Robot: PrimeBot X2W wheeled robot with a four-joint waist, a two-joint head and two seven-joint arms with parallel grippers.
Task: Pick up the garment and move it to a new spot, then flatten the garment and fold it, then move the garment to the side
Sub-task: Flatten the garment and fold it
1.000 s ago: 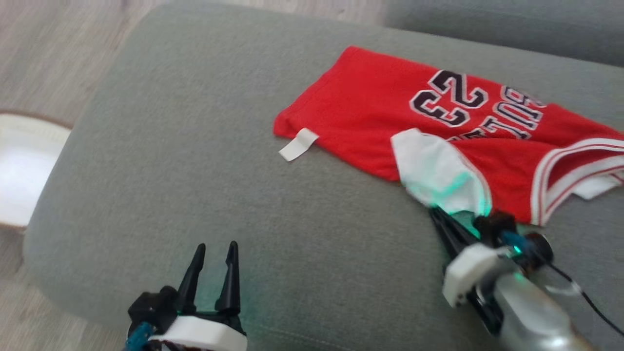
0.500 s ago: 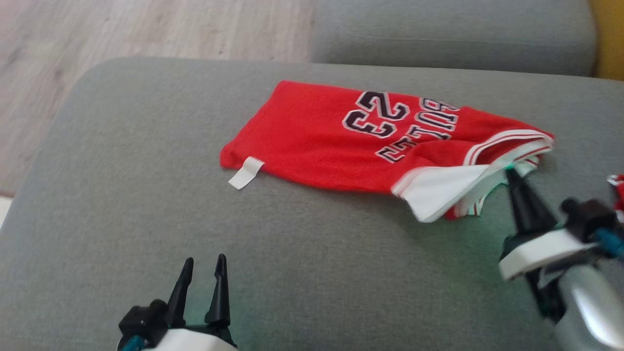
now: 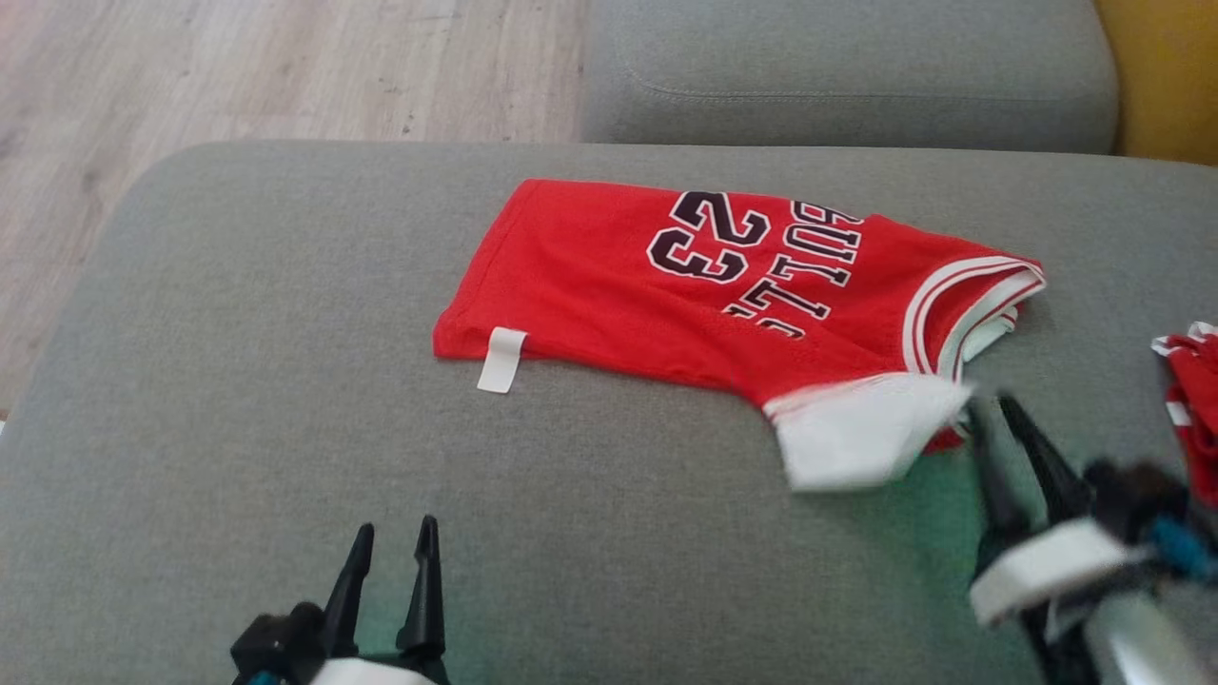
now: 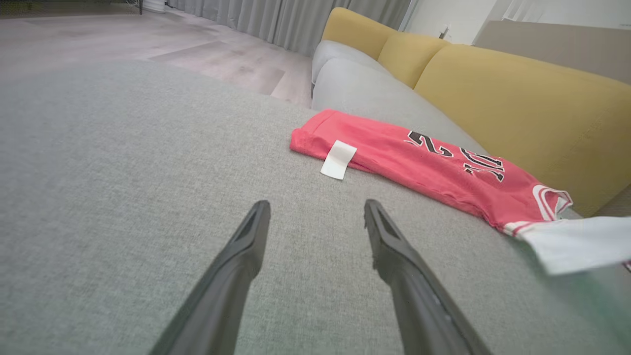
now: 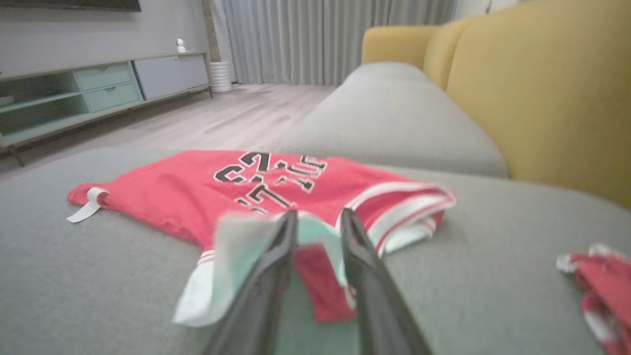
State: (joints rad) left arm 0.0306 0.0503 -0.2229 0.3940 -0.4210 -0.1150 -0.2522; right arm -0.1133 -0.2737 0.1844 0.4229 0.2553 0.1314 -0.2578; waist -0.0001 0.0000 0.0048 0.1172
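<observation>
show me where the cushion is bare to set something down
Bare: the cushion left of the jersey, and the strip between tag and left gripper. Crowded: right side, with white flap, right gripper and another red cloth.

Bright, even daylight, no hard shadows. Green glow on sofa cushion nr right gripper, itself motion-blurred in head view. Right wrist view soft thruout, fingers out of focus. Left wrist view sharp, edges bowed.

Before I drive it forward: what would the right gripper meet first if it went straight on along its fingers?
Most likely the white flap of the red jersey, lying just off the right gripper tips; blur makes depth uncertain.
</observation>
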